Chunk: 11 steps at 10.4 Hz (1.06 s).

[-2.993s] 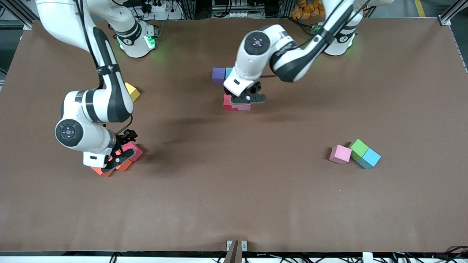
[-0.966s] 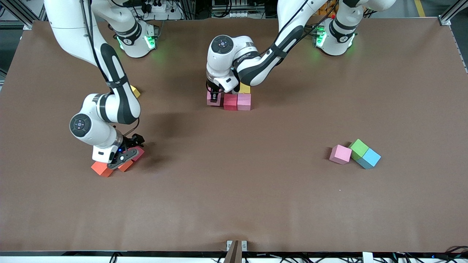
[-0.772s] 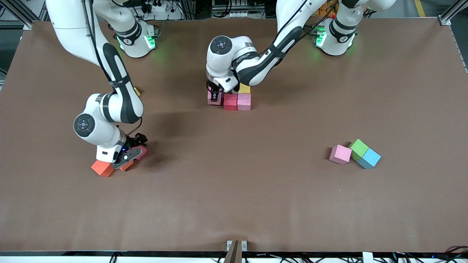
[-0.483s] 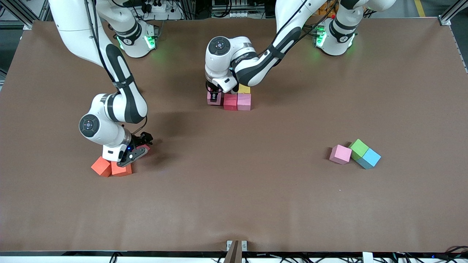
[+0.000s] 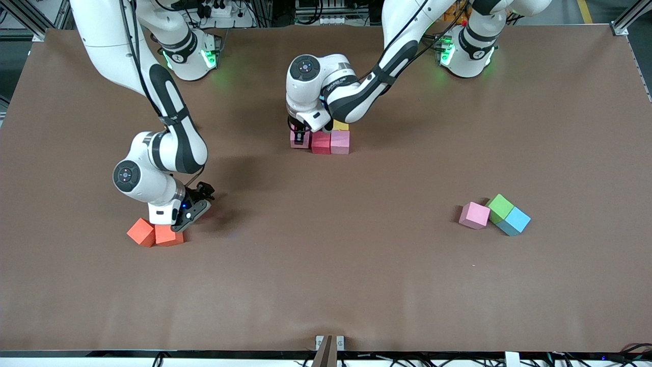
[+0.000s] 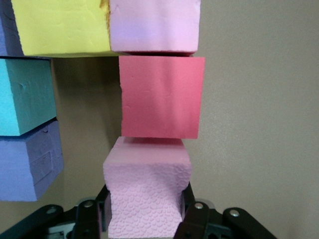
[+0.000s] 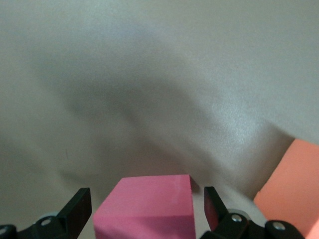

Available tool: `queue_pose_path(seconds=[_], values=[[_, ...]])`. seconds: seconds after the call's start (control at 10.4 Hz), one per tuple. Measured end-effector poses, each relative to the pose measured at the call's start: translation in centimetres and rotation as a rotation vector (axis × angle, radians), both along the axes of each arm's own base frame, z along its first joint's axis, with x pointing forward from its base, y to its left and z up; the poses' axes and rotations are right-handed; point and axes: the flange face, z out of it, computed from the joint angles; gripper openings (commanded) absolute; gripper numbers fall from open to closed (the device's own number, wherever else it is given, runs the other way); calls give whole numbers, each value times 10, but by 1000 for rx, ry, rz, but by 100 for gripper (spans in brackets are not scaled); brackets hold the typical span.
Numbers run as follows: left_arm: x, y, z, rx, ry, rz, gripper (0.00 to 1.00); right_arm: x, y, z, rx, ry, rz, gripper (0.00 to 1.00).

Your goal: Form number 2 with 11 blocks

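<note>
My left gripper is shut on a pink block, set against a crimson block. A second pink block continues that row, and a yellow block lies beside it, farther from the front camera. Teal and purple blocks lie alongside, hidden under the arm in the front view. My right gripper stands open around a deep pink block, gaps on both sides.
Two orange blocks lie beside the right gripper, nearer the front camera; one orange block shows in the right wrist view. A pink, a green and a sky-blue block cluster toward the left arm's end.
The right gripper has slid toward the table's middle, uncovering both orange blocks. The left gripper has stayed shut on its pink block at the end of the row.
</note>
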Motion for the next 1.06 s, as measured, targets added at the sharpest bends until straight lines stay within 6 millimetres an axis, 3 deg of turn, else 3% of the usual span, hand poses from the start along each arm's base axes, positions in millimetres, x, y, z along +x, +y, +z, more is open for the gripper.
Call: queue_pose_path(seconds=[0.19, 0.29, 0.48, 0.58, 0.87, 1.06], values=[[1, 0, 0, 3, -11, -7, 51, 0, -2, -2, 0, -5, 45, 100], [1, 1, 0, 4, -13, -9, 51, 0, -4, -2, 0, -6, 52, 91], [2, 1, -1, 6, -13, -9, 51, 1, -8, -2, 0, -6, 54, 50], [2, 1, -2, 8, -13, -9, 51, 1, -9, -2, 0, -6, 52, 35], [2, 2, -6, 13, -10, -8, 52, 2, -15, -2, 10, -4, 16, 20], [3, 3, -9, 16, -7, -8, 52, 3, -14, -1, 12, 7, -51, 19]])
